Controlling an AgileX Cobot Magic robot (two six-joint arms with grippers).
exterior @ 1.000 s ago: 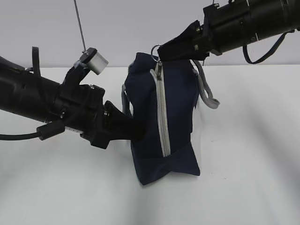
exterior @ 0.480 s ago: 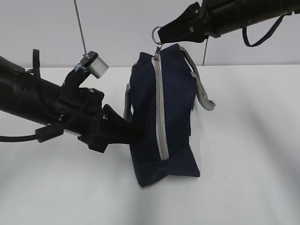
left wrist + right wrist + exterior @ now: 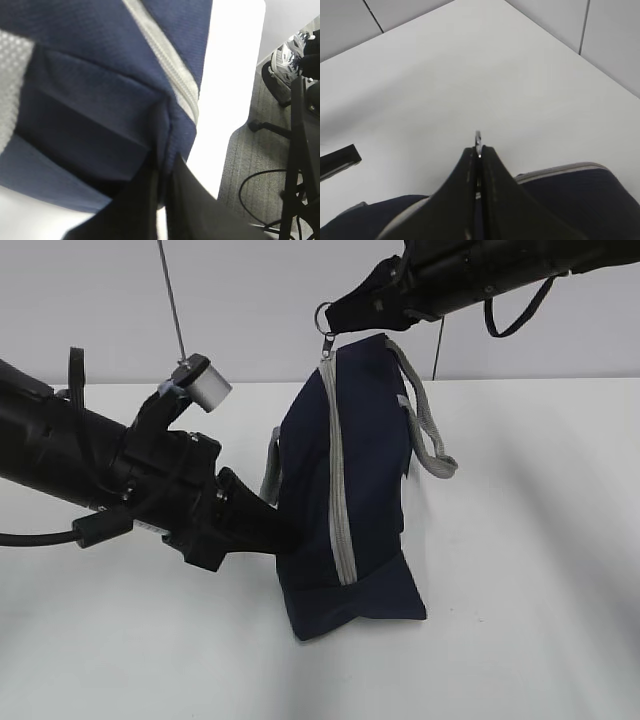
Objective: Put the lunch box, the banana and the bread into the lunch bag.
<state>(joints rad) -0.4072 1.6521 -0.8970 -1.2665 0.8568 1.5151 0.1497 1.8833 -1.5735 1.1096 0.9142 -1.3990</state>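
One lunch bag, navy, standing upright at centre of the exterior frame on the white counter, leaning a bit to the right. One grey zipper runs from its top corner down the front face, looks closed along its visible length. One metal ring pull at the very top. Two grey strap handles: one loops off the right side, one shows at the left edge.

Two arms. Right arm enters from upper right, slanting down-left; right gripper clenched on the ring pull just above the bag's top, jaws pressed together in the right wrist view with the metal pull poking out between the tips. Left arm comes in from the left edge, roughly level, angled slightly down; left gripper pinches a fold of the bag's fabric at the lower left side, jaws nearly closed on cloth in the left wrist view. White-capped wrist camera sits on top of the left arm.
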